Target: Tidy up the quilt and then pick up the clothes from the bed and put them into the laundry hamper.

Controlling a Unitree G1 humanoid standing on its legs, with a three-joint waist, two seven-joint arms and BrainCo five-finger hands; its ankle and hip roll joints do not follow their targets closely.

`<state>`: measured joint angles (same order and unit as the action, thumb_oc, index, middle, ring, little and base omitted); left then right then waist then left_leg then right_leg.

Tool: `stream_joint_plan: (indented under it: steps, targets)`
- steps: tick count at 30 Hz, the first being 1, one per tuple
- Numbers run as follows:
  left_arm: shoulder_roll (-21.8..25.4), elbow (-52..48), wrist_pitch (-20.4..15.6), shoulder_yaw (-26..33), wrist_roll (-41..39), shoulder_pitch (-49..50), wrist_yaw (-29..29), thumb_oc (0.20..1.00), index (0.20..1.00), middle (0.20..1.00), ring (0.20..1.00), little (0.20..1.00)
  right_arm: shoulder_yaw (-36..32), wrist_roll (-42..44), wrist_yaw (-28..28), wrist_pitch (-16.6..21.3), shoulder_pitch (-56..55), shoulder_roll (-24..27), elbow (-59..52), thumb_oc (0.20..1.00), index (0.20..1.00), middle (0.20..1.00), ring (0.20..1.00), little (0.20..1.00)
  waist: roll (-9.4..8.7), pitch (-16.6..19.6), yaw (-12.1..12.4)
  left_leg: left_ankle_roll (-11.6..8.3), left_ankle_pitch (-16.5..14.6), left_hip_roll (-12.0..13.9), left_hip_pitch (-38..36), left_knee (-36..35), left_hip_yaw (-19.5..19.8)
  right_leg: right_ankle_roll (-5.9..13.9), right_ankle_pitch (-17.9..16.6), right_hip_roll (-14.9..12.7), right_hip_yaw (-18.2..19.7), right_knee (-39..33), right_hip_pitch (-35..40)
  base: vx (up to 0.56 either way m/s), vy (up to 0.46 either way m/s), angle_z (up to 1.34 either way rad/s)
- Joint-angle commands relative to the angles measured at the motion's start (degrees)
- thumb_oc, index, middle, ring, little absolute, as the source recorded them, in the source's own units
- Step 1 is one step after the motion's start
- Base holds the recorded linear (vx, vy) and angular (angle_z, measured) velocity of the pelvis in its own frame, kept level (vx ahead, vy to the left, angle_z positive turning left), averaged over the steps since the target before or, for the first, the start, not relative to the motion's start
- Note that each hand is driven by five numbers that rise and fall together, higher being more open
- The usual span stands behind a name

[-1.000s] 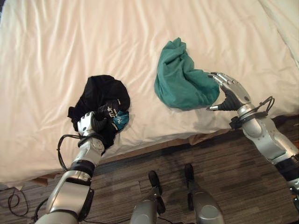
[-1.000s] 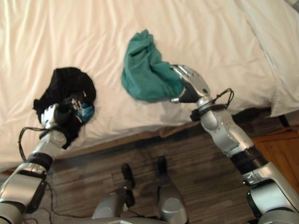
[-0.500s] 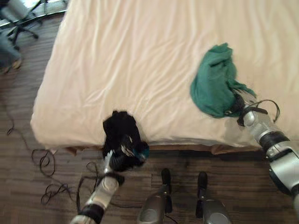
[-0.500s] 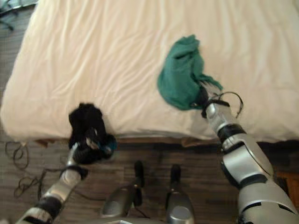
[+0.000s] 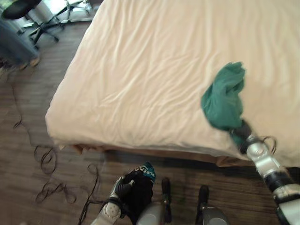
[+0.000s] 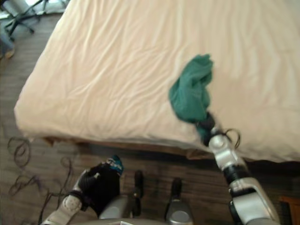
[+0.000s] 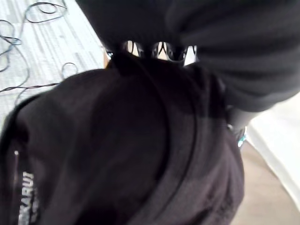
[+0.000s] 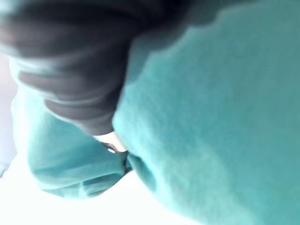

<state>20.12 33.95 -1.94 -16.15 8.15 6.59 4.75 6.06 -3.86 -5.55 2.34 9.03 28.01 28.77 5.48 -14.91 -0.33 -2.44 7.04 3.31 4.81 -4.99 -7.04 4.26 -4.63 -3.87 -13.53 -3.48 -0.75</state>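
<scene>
Now the left hand (image 5: 123,186) is curled tight round the black clothes (image 5: 139,193) — they hang off the bed, low over the floor, likely so they can go to the hamper. The green clothes (image 5: 224,98) lie on the white quilt (image 5: 140,70) near its edge. The right hand (image 5: 243,132) is tucked into them, and its fingers are closing on the cloth.

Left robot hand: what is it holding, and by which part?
The left robot hand is curled on the bunched black garment, off the bed; which part cannot be told.
</scene>
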Motion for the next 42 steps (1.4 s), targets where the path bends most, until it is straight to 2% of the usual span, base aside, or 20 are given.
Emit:
stream_joint_plan:
  steps: [1, 6, 7, 9, 11, 17, 18, 20, 21, 22, 23, 25, 27, 29, 31, 32, 34, 35, 38, 42]
  targets:
    - [1.96, 0.86, -0.32, 3.57, 2.84, -1.0, -0.34, 0.2, 0.2, 0.2, 0.2, 0.2, 2.45, 5.94, 6.16, 0.02, -11.36, -3.38, 3.71, 0.2, 0.2, 0.2, 0.2, 0.2, -6.54, 1.18, -2.78, -1.8, -8.38, 0.31, -5.48, -0.01, -4.25, 6.25, 4.19, -4.65, 3.07, 0.59, -1.11, 0.07, 0.082, -0.49]
    - [2.31, 2.46, 0.95, 6.55, 2.11, -0.55, -0.21, 0.2, 0.2, 0.2, 0.2, 0.2, 0.89, 5.76, 9.01, -1.49, -18.16, -7.11, 8.63, 0.2, 0.2, 0.2, 0.2, 0.2, -8.45, 1.02, -5.6, -0.94, -8.56, 0.79, -6.94, -0.01, -5.46, 8.02, 3.71, -2.82, 9.08, 11.08, -5.76, -0.04, 0.053, -0.47]
    - [1.54, 6.62, 1.19, 6.3, 1.13, -2.21, 0.96, 0.2, 0.2, 0.2, 0.2, 0.2, 1.53, 5.5, 8.5, -1.93, -18.42, -8.3, 12.57, 0.2, 0.2, 0.2, 0.2, 0.2, -8.5, 0.89, -6.99, -0.72, -7.94, 0.84, -6.19, -0.01, -3.56, 7.96, 5.34, 1.07, 15.88, 13.57, -6.48, -0.1, -0.038, -0.23]
    - [0.96, 8.96, 1.02, 5.3, 0.24, -4.4, 1.5, 0.2, 0.2, 0.2, 0.2, 0.2, 1.91, 4.98, 7.2, -2.26, -17.83, -9.19, 18.49, 0.2, 0.2, 0.2, 0.2, 0.2, -8.56, 1.47, -7.33, -0.45, -7.42, 0.38, -5.15, -0.01, -1.35, 6.62, 8.24, 3.53, 22.21, 12.28, -4.67, -0.09, -0.074, 0.24]
    - [-0.07, 12.7, 1.19, 5.1, -0.93, -5.75, 2.35, 0.2, 0.2, 0.2, 0.2, 0.2, 3.48, 3.08, 5.49, -3.27, -14.37, -10.57, 27.91, 0.2, 0.2, 0.2, 0.2, 0.2, -8.75, 2.4, -5.88, -0.21, -7.15, -0.44, -4.45, -0.01, 1.1, 4.3, 8.68, 3.23, 22.04, 9.38, -2.58, -0.03, -0.142, 1.08]
    - [-4.06, 19.03, -0.04, 7.26, -7.48, -5.94, 5.54, 0.2, 0.2, 0.2, 0.2, 0.2, 10.2, -2.69, 2.89, -3.54, -5.2, -11.38, 30.81, 0.2, 0.2, 0.2, 0.2, 0.2, -7.66, 2.75, -0.01, -0.19, -5.87, -1.78, -2.99, -0.01, 5.83, 3.26, 7.84, 0.97, 16.72, 0.06, 2.01, -0.04, -0.12, 0.59]
    - [-5.06, 19.52, -0.81, 7.12, -8.68, -5.6, 5.59, 0.2, 0.2, 0.2, 0.2, 0.2, 12.86, -3.84, 2.72, -2.43, -2.54, -10.09, 27.52, 0.2, 0.2, 0.2, 0.2, 0.2, -6.62, 1.68, 2.65, -0.99, -4.58, -2.49, -1.1, 0.38, 7.92, 3.11, 8.38, 0.23, 13.38, -1.22, 2.83, -0.22, -0.051, 0.99]
    - [-5.48, 19.45, -0.97, 6.72, -9.14, -6.03, 5.98, 0.2, 0.2, 0.2, 0.2, 0.2, 12.85, -3.25, 2.14, -2.04, -1.76, -9.49, 26.4, 0.2, 0.2, 0.2, 0.2, 0.2, -6.11, 1.16, 3.42, -1.9, -3.77, -2.43, 0.52, 1.07, 7.21, 3.15, 8.67, -0.49, 10.53, -1.44, 2.74, -0.22, 0.011, 1.39]
    - [-6.17, 19.9, -0.49, 6.32, -9.56, -7.01, 6.04, 0.2, 0.2, 0.2, 0.2, 0.2, 12.08, -2.01, 1.15, -1.97, -1.15, -9.04, 24.97, 0.2, 0.2, 0.2, 0.2, 0.2, -5.42, 0.46, 3.92, -2.18, -3.74, 0.32, 1.37, 2.74, -2.03, 3.83, 9.1, -2.54, 2.84, -1.22, 3.27, -0.16, 0.038, 1.72]
    - [-6.17, 19.89, -0.49, 6.33, -9.56, -7.03, 6.04, 0.2, 0.2, 0.2, 0.2, 0.2, 12.07, -2.01, 1.15, -1.97, -1.12, -9.04, 24.97, 0.2, 0.2, 0.2, 0.2, 0.2, -5.39, 0.55, 3.89, -2.19, -3.7, 0.36, 1.57, 2.81, -2.0, 3.81, 9.01, -2.5, 2.82, -1.24, 3.12, -0.29, 0.078, 2.42]
    - [-6.18, 21.23, -0.03, 7.15, -10.43, -7.33, 6.02, 0.2, 0.2, 0.2, 0.2, 0.2, 10.48, 0.34, 0.46, -2.14, -0.86, -9.49, 24.4, 0.2, 0.2, 0.2, 0.2, 0.2, -5.69, 0.75, 3.91, -1.84, -5.21, 3.99, 1.13, 6.94, -10.35, 4.0, 9.0, -4.71, -4.25, -0.32, 4.28, -0.12, 0.068, 2.5]
    - [-6.21, 22.44, 0.1, 7.54, -10.54, -7.46, 5.94, 0.2, 0.2, 0.2, 0.2, 0.2, 9.36, 1.34, 0.06, -2.39, -1.14, -9.58, 24.75, 0.2, 0.2, 0.2, 0.2, 0.2, -5.9, 1.43, 3.67, -2.53, -7.04, 5.27, 0.3, 9.19, -11.43, 4.06, 9.88, -5.85, -7.86, -0.31, 6.21, -0.07, 0.112, 2.37]
    - [-6.29, 23.97, 0.75, 7.38, -8.67, -7.94, 5.6, 0.2, 0.2, 0.2, 0.2, 0.2, 6.4, 1.46, -1.43, -3.66, -3.43, -9.91, 27.3, 0.2, 0.2, 0.2, 0.2, 0.2, -5.76, 3.8, 4.26, -3.0, -8.11, 8.41, -2.38, 11.2, -14.5, 3.42, 9.97, -8.79, -16.79, 2.02, 8.51, -0.01, 0.285, 2.2]
    - [-6.54, 23.84, 0.8, 6.66, -8.22, -7.86, 5.32, 0.2, 0.2, 0.2, 0.2, 0.2, 5.25, 1.91, -1.71, -4.03, -4.74, -10.07, 27.64, 0.2, 0.2, 0.2, 0.2, 0.2, -5.24, 4.75, 3.91, -3.11, -7.78, 7.98, -3.68, 9.28, -13.95, 3.87, 9.76, -9.34, -18.9, 2.9, 9.02, 0.08, 0.33, 2.74]
    - [-6.04, 24.95, 1.16, 6.28, -7.4, -8.55, 4.19, 0.2, 0.2, 0.2, 0.2, 0.2, 1.89, 2.97, -2.05, -4.47, -7.54, -10.08, 28.95, 0.2, 0.2, 0.2, 0.2, 0.2, -4.54, 5.7, 4.69, -1.21, -8.14, 3.36, -4.38, 4.86, -9.56, 5.04, 8.07, -14.56, -22.76, 14.01, 8.05, 0.16, 0.533, 1.74]
    - [-5.76, 24.42, 1.26, 5.78, -7.32, -8.78, 4.2, 0.2, 0.2, 0.2, 0.2, 0.2, 1.33, 3.36, -2.42, -4.59, -7.9, -9.96, 29.47, 0.2, 0.2, 0.2, 0.2, 0.2, -4.26, 4.9, 4.17, 0.13, -8.31, 1.24, -4.67, 3.46, -6.23, 5.73, 7.02, -16.32, -20.71, 20.5, 5.83, 0.15, 0.369, 1.96]
    - [-5.57, 23.56, 1.49, 4.69, -7.12, -9.4, 4.27, 0.2, 0.2, 0.2, 0.2, 0.2, 1.11, 4.32, -2.98, -4.53, -7.37, -9.65, 29.41, 0.2, 0.2, 0.2, 0.2, 0.2, -3.01, 3.25, 3.05, 1.13, -6.96, 0.1, -5.83, 1.44, -2.33, 3.98, 7.99, -11.74, -9.82, 26.4, -1.56, 0.03, 0.255, 2.22]
    - [-5.57, 23.56, 1.49, 4.68, -7.12, -9.4, 4.27, 0.2, 0.2, 0.2, 0.2, 0.2, 1.11, 4.32, -2.98, -4.53, -7.37, -9.65, 29.41, 0.2, 0.2, 0.2, 0.2, 0.2, -3.03, 3.27, 3.08, 1.13, -6.96, 0.09, -5.82, 1.43, -2.36, 3.98, 8.01, -11.76, -9.78, 26.44, -1.61, -0.06, 0.139, 1.76]
    - [-5.9, 23.05, 1.33, 1.66, -5.11, -11.58, 3.75, 0.2, 0.2, 0.2, 0.2, 0.2, -0.16, 7.88, -4.34, -3.71, -9.35, -9.06, 27.69, 0.2, 0.2, 0.2, 0.2, 0.2, -2.69, 1.26, 1.17, 1.34, -6.67, -2.05, -6.81, 0.41, 7.32, 3.96, 11.83, -1.57, 5.6, 17.86, -5.38, 0.04, 0.013, 1.56]
    - [-6.64, 25.24, 1.55, 1.15, -4.62, -12.38, 3.95, 0.2, 0.2, 0.2, 0.2, 0.2, 0.24, 8.38, -4.59, -3.37, -10.58, -9.85, 26.04, 0.2, 0.2, 0.2, 0.2, 0.2, -3.58, 2.62, 1.11, 1.91, -7.66, -3.96, -7.47, 0.8, 9.56, 4.61, 9.39, -1.57, 8.43, 9.41, -1.26, 0.07, -0.033, 1.87]
